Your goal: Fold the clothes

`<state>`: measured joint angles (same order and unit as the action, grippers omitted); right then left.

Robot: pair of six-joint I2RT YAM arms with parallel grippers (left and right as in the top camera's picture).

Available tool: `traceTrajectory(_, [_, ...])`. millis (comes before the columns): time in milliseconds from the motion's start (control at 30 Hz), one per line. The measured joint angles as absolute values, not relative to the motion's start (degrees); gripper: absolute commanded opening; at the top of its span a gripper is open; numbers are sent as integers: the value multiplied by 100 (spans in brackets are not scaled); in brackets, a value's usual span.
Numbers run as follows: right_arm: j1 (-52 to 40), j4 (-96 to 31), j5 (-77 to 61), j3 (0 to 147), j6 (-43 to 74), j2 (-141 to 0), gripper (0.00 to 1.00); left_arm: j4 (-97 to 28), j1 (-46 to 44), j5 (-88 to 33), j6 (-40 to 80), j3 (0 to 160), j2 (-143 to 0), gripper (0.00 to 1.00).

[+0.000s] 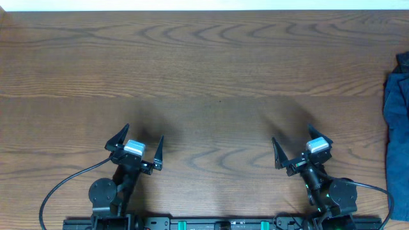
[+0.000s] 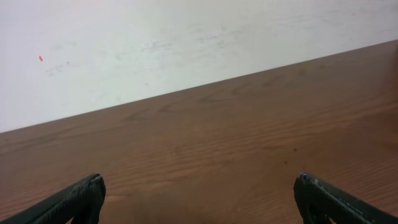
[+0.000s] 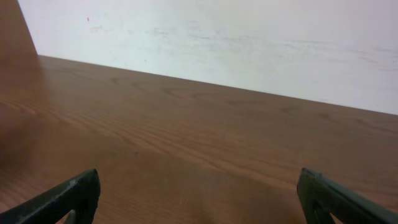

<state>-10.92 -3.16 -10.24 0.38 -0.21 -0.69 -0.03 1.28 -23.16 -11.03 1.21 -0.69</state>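
Observation:
The dark navy shorts-like garment does not show as such in any view. A small darker navy patch (image 1: 402,64) lies at the top of the blue fabric at the table's right edge; I cannot tell what it is. My left gripper (image 1: 144,132) is open and empty near the front left, over bare wood; it also shows in the left wrist view (image 2: 199,180). My right gripper (image 1: 291,133) is open and empty near the front right; it also shows in the right wrist view (image 3: 199,174). Both are far from the fabric.
A brighter medium-blue fabric heap (image 1: 397,128) runs along the right edge, cut off by the frame. The wooden table (image 1: 204,76) ends at a white wall (image 2: 155,43) at the back. The arm bases and cables sit at the front edge.

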Motion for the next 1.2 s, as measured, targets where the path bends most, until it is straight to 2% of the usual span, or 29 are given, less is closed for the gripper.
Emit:
traceTrajectory(467, [-1092,-316,-1024,38,-23,-69,99,-8,128,-2316,-1079,121,-69,98])
traceTrajectory(733, [-1092,-97,-1098,38,639,-71,99,-183,128,-2324,-298,217,-69,98])
traceTrajectory(833, [-1094,80,-1538,126,1024,-80,99,-725,128,-2342,38,587,-84,98])
traceTrajectory(967, [-1094,-685,-1863,851,1267,-429,99,-1570,128,-2331,239,1741,-392,98])
traceTrajectory(1067, [-1092,-1251,-1872,1640,1288,-1094,99,-2305,128,-2309,322,2759,-1002,98])
traceTrajectory(1200, [-1074,-1949,-1850,2698,1284,-2480,99,-3859,128,-2294,410,4182,-2515,98])
